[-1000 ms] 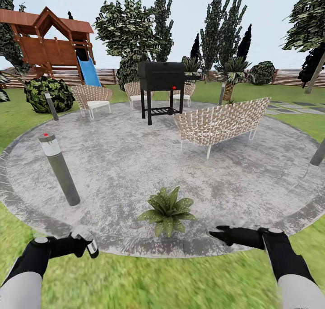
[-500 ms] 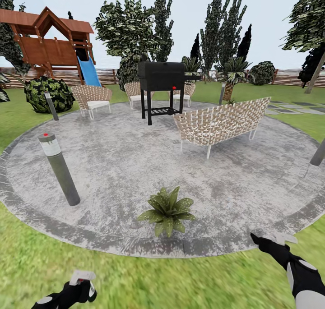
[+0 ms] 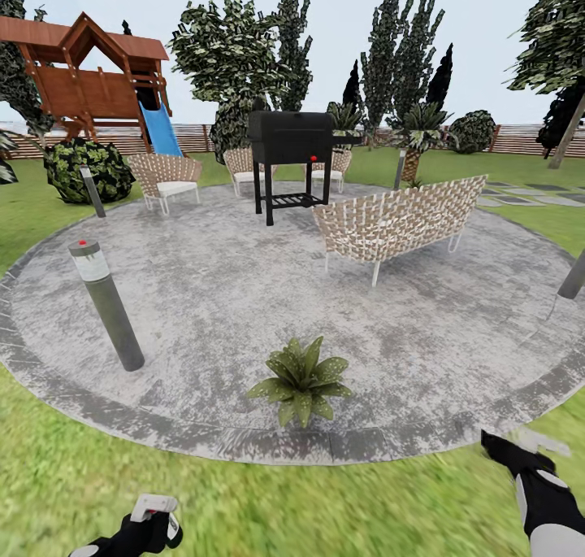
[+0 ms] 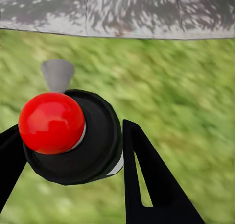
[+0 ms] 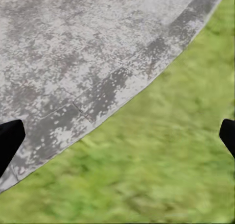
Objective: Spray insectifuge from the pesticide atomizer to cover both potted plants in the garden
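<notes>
The left gripper (image 4: 68, 150) pinches the pesticide atomizer (image 4: 73, 136) between its two black fingers. In the left wrist view, the bottle's round red top faces the camera, with the dark body around it and a bit of white stripe at the side. Green grass lies under it, and the grey edge of the patio (image 4: 117, 13) is farther off. In the head view, the same gripper (image 3: 150, 524) sits low at the near left over the lawn (image 3: 268, 508), and only a pale bit of the bottle (image 3: 154, 506) pokes up. One potted plant (image 3: 301, 380) grows on the near part of the stone patio (image 3: 244, 297), well apart from both grippers. The right gripper (image 3: 520, 451) is at the near right, by the patio edge. In the right wrist view, its black fingertips (image 5: 10, 140) are spread wide, with nothing between them but grass and stone. Farther back stand a grey lamp post (image 3: 106, 303), a woven bench (image 3: 398, 219), a black grill (image 3: 292, 163) and a wooden playhouse (image 3: 81, 77).
</notes>
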Controlling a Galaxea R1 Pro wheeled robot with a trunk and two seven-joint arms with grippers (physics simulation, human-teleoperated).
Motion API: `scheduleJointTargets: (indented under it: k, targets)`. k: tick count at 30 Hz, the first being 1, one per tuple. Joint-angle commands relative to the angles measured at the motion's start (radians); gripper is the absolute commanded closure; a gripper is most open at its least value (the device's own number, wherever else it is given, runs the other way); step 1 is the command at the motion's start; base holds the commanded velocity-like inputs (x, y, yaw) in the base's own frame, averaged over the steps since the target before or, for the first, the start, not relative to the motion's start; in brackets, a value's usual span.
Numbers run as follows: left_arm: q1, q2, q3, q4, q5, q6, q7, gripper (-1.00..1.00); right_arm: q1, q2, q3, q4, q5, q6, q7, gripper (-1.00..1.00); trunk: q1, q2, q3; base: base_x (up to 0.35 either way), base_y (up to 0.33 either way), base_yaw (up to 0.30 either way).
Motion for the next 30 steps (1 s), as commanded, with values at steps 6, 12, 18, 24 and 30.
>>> scheduleJointTargets:
  k: [6, 12, 18, 24, 30]
  targets:
    - [0.001, 0.0, 0.01, 0.001, -0.01, -0.006, -0.004, 1.0, -0.001, 0.083, 0.016, 0.06, 0.019, -0.004, -0.437, -1.0, 0.0, 0.0, -0.001, 0.0, 0.0, 0.0]
    - [0.007, 0.0, 0.009, 0.026, -0.013, -0.006, -0.005, 1.0, -0.001, 0.091, 0.236, 0.204, 0.027, -0.01, -0.329, -1.0, 0.0, 0.0, -0.001, 0.0, 0.0, 0.0]
    - [0.007, 0.001, 0.008, 0.028, -0.014, -0.006, -0.004, 1.0, -0.001, 0.03, 0.284, 0.258, 0.033, -0.01, 0.026, -1.0, 0.0, 0.0, -0.001, 0.0, 0.0, 0.0]
    - [0.007, 0.001, 0.008, 0.029, -0.015, -0.006, -0.005, 1.0, -0.001, 0.023, 0.285, 0.343, 0.032, -0.01, 0.06, -1.0, 0.0, 0.0, -0.001, 0.0, 0.0, 0.0]
    - [0.007, 0.001, 0.008, 0.03, -0.014, -0.005, -0.005, 1.0, -0.001, 0.024, 0.284, 0.362, 0.025, -0.01, 0.06, -1.0, 0.0, 0.0, -0.001, 0.0, 0.0, 0.0]
